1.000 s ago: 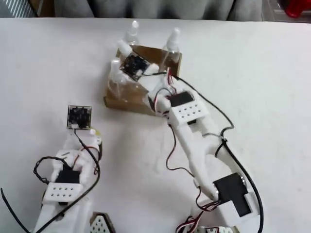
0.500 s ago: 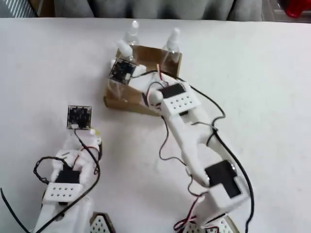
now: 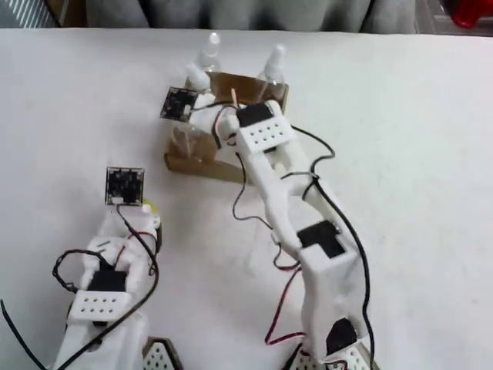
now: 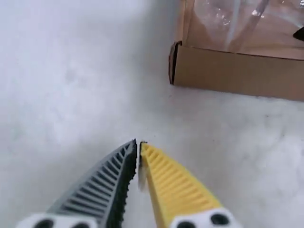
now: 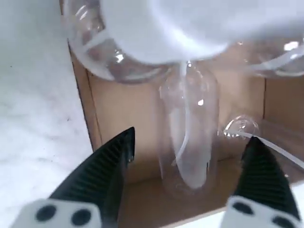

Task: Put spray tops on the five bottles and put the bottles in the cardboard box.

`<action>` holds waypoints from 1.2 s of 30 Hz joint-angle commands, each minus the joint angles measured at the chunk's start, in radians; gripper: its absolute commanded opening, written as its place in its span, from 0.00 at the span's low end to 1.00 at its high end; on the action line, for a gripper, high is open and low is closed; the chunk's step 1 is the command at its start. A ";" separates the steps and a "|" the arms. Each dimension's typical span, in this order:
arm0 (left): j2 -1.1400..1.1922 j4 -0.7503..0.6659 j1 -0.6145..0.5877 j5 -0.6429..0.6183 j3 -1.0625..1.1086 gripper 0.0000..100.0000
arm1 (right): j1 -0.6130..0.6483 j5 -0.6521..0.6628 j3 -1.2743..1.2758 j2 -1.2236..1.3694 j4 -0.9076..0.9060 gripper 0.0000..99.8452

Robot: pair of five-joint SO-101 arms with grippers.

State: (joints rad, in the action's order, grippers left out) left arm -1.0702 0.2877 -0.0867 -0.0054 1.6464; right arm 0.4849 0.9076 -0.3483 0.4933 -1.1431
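Bottle (image 5: 189, 107) in the box (image 5: 88, 111) lies just ahead of your right claw (image 5: 190, 138), which gapes wide, holding nothing; your left claw (image 4: 139, 145), closed and empty, sits near the box.

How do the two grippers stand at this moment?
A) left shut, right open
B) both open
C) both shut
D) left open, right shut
A: the left gripper has its fingers together above the table; the right gripper is spread wide over a bottle in the cardboard box.
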 commanded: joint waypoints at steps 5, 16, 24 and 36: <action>-0.008 -0.028 -0.007 0.009 -0.002 0.02 | 0.001 0.000 -0.161 0.059 -0.054 0.31; -0.008 -0.029 -0.027 0.009 -0.003 0.02 | 0.007 -0.066 -0.158 0.077 -0.033 0.31; -0.008 -0.029 -0.027 0.009 -0.003 0.02 | 0.013 -0.133 -0.144 0.130 0.028 0.31; -0.008 -0.029 -0.027 0.009 -0.003 0.02 | 0.019 -0.132 -0.146 0.137 0.036 0.13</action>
State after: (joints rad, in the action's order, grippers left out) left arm -1.0702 0.2877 -0.1036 -0.0054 1.6464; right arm 0.4925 0.7772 -0.4572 0.6467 -1.1216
